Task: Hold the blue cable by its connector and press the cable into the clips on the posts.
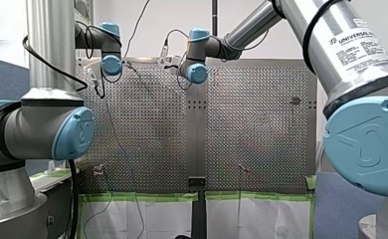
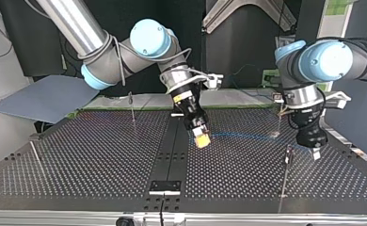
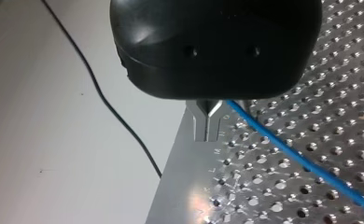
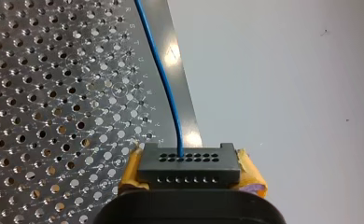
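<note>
My right gripper (image 4: 190,173): yellow-padded fingers (image 4: 252,179) pinch the dark connector (image 4: 189,163), held over the table (image 2: 101,155). The blue cable (image 4: 164,79) leaves the connector and runs to my left gripper (image 3: 208,137). Its metal fingers are pressed together, with the cable just beside them. I cannot tell if it is nipped.

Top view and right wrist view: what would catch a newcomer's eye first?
My right gripper stands out at the top view's middle: its yellow pads clamp a dark connector. From the connector, the blue cable arcs over the perforated table toward my left gripper.
</note>
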